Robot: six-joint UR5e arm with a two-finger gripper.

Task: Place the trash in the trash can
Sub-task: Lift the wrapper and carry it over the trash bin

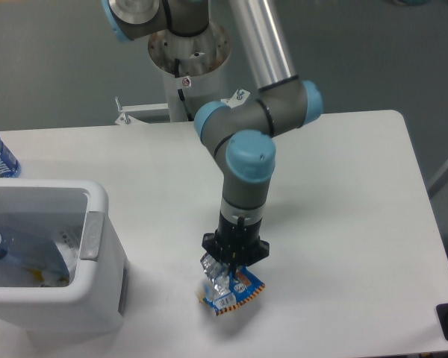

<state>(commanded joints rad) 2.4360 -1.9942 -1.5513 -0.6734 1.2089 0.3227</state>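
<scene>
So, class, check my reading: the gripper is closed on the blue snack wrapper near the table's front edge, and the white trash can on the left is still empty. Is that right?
Not quite. The trash can is not empty: the camera view shows a crushed clear bottle lying inside it. The rest holds: the gripper is closed on the blue snack wrapper near the table's front edge, and the can sits on the left.

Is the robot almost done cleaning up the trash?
About halfway. The squashed bottle already lies inside the white bin. The gripper is pinching the blue snack wrapper, which hangs bunched beneath it, low over the table. Left to do: carry the wrapper over to the bin and drop it in.
</scene>
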